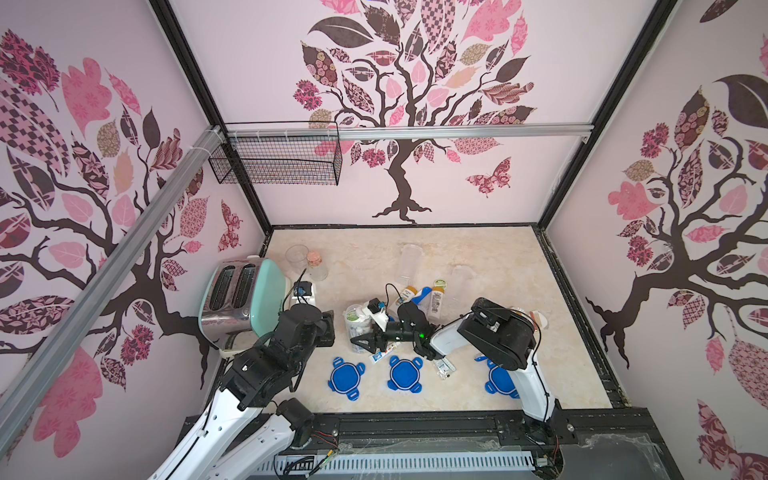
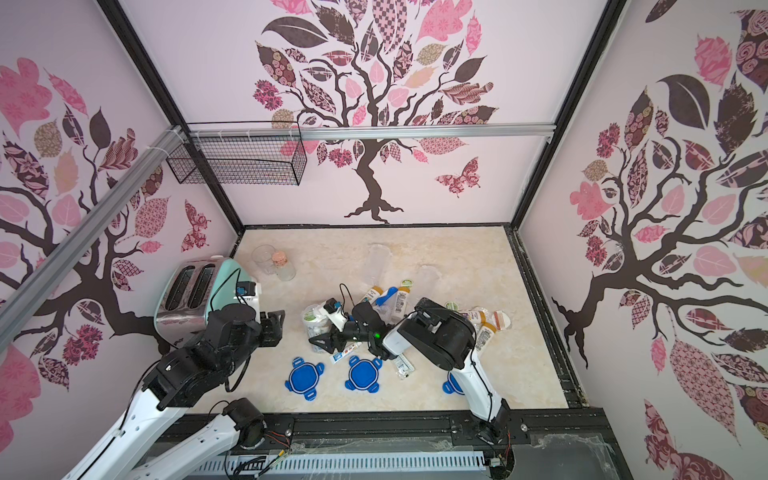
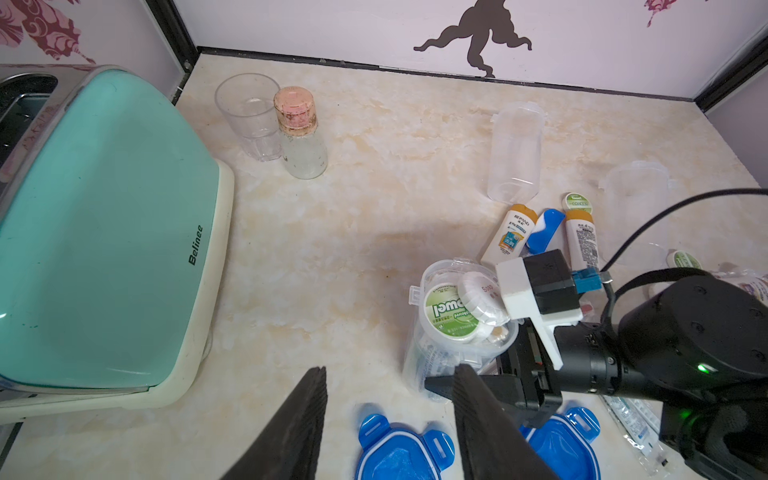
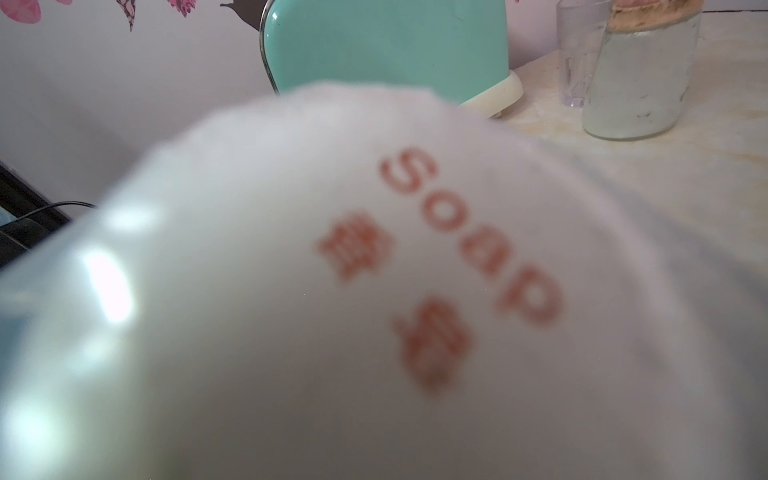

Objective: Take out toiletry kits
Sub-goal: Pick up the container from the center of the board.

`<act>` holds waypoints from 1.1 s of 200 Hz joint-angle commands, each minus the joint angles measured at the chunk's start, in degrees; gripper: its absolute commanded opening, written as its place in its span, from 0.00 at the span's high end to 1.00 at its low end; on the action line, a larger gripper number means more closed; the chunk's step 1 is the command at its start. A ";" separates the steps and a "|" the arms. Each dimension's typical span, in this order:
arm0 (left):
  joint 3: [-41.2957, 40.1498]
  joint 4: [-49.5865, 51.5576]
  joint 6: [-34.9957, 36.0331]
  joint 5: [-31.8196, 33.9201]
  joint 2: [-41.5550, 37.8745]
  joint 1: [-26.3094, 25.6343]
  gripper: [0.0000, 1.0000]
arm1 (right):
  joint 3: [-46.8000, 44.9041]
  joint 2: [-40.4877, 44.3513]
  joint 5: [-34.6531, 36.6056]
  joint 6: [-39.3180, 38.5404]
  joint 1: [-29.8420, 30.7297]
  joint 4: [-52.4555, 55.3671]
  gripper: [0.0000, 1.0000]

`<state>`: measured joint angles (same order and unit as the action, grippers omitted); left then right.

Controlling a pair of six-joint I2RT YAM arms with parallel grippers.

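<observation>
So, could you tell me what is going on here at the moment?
The right pincer straddles the one clear canister still packed with toiletries, though whether it grips yet is unclear. Two empty canisters lie behind, yellow-capped bottles and a blue toothbrush loose beside them. The left pincer hovers open, holding nothing.

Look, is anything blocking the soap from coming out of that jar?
Nothing visible. The canister has no lid, and the soap sits at its open mouth beside the towel tub. The right gripper is at its side.
</observation>
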<state>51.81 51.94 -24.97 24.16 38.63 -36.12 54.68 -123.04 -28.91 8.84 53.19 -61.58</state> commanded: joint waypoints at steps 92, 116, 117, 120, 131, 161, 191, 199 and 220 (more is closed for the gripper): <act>-0.31 -0.90 0.91 -1.02 0.64 0.71 0.51 | -0.06 8.89 1.07 2.65 0.34 -0.37 0.56; -0.63 -1.33 0.98 -1.28 -0.13 0.80 0.52 | -2.28 12.44 1.57 6.35 0.33 -0.41 0.58; -0.64 -1.32 1.07 -1.29 -0.13 0.79 0.52 | -2.37 12.59 1.62 6.49 0.34 -0.44 0.58; -0.66 -1.43 1.08 -1.34 -0.28 0.79 0.52 | -2.70 13.07 1.59 6.94 0.29 -0.54 0.59; -0.74 -1.45 1.09 -1.61 -0.34 0.79 0.52 | -3.85 14.95 1.62 8.25 0.37 -0.35 0.59; -1.01 -1.33 -0.68 -3.39 -0.44 0.79 0.53 | -5.07 20.00 1.47 10.38 0.29 6.05 0.59; -3.29 -2.55 -4.21 -8.64 -2.49 0.79 0.54 | -7.26 24.50 0.18 12.60 0.34 12.58 0.58; -3.89 -2.79 -5.30 -9.82 -2.95 0.79 0.55 | -7.91 25.56 -0.13 13.51 0.34 13.90 0.58; -4.78 -2.56 -7.85 -12.80 -3.73 0.70 0.55 | -9.55 27.39 -1.75 16.57 0.34 16.40 0.59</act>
<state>47.83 50.54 -29.04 16.21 35.90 -35.59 45.67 -98.85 -28.12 21.12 53.19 -47.24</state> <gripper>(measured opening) 0.451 0.716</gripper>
